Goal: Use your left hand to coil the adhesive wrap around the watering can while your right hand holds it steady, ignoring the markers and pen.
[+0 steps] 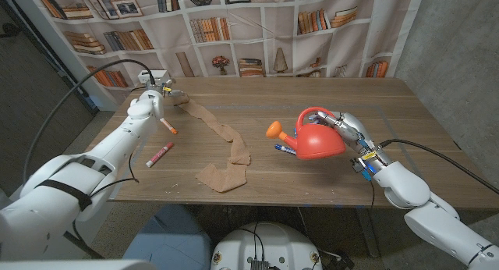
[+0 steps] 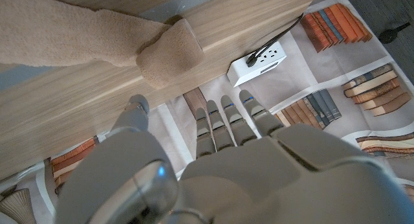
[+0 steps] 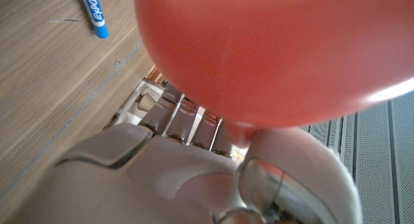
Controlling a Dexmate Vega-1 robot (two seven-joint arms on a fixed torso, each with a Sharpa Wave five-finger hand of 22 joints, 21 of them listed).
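**Wrap end at the far table edge, can held at the right: risks to the coiling step**

At the left of the head view, the left hand (image 1: 160, 88) is seen at the far end of the adhesive wrap (image 1: 224, 149), near the table's (image 1: 405, 106) back edge. In the left wrist view its fingers (image 2: 223, 123) are extended and apart, with the rolled wrap end (image 2: 169, 56) just beyond them and not grasped. From there the tan strip runs loosely across the wood to a bunched end near the front edge. Two red markers (image 1: 159, 154) lie beside it and could be dragged along if the strip is pulled taut. Further right, a blue marker (image 1: 285, 150) lies close under the spout of the red watering can (image 1: 318, 137), where it could be caught beneath the first turn. The can is gripped at its rear by the right hand (image 1: 355, 137). Wrap and can are well apart; a sideways tug is judged likely to twist or tip the can, and the adhesive strip may cling to itself.
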